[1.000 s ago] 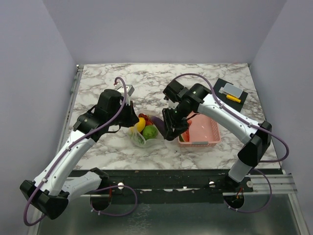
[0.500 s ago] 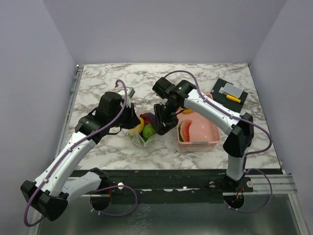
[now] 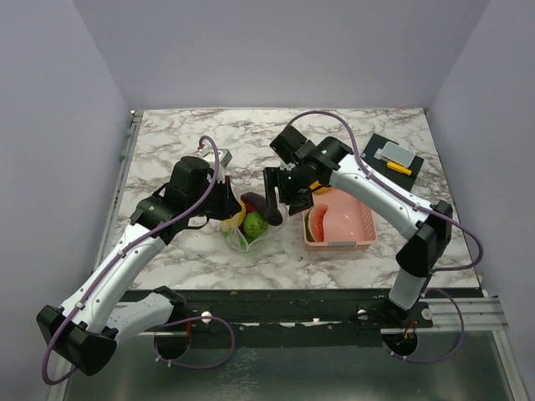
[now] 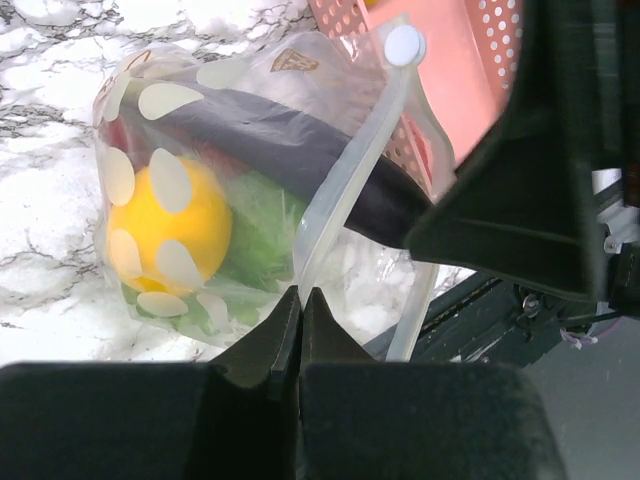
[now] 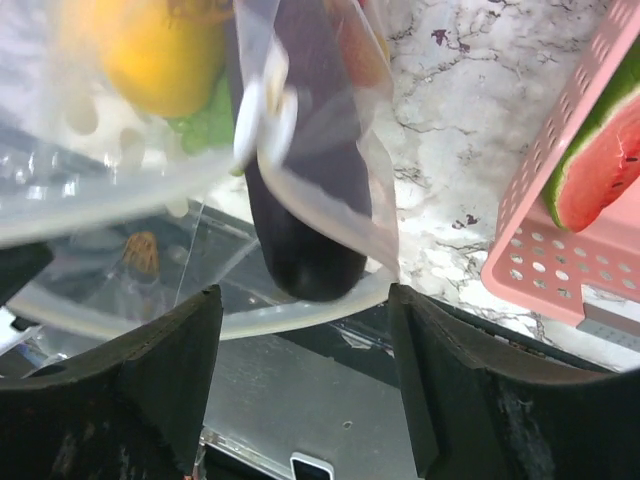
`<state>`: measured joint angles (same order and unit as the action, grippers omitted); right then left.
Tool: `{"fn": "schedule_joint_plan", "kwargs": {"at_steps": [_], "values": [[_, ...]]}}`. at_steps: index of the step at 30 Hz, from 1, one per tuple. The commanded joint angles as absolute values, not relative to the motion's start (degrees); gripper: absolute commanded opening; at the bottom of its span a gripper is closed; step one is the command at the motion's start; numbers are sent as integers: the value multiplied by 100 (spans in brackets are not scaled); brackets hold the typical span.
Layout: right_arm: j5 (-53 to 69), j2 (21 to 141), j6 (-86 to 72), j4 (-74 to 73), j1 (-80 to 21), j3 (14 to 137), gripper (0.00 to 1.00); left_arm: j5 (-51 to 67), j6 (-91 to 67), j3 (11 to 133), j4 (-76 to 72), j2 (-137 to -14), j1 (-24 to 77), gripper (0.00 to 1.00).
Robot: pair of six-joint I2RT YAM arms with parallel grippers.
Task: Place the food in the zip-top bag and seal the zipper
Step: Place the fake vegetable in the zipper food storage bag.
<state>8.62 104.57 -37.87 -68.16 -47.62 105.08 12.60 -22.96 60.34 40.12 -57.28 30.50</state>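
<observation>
Halfway out of the clear dotted zip-top bag [image 4: 170, 200]: a purple plastic toy aubergine [image 5: 300, 180]
The zipper strip [image 4: 345, 170] is pinched by the left claw [image 4: 300, 297]; the aubergine's long axis is aimed at the right claw [image 5: 300, 300], spread wide and empty.

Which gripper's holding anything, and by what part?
Left gripper pinches the clear dotted plastic zip-top bag by its mouth-edge strip. Right gripper is open, holding nothing.

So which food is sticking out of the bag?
The purple one: its dark end pokes beyond the bag, while the yellow one and the green one sit fully inside.
</observation>
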Motion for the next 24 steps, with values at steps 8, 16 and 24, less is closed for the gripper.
{"fn": "schedule_joint_plan", "kwargs": {"at_steps": [8, 16, 24], "values": [[596, 8811, -4187, -5416, -5054, 8893, 61, 1253, -2462, 5963, 3788, -5927, 3076, 0], [-932, 8673, -4330, -4817, -5772, 8648, 58, 1274, -2497, 5967, 3788, -5984, 3078, 0], [-1694, 8552, -3883, -3878, -5801, 8080, 56, 1342, -2516, 5994, 3821, -5954, 3081, 0]]}}
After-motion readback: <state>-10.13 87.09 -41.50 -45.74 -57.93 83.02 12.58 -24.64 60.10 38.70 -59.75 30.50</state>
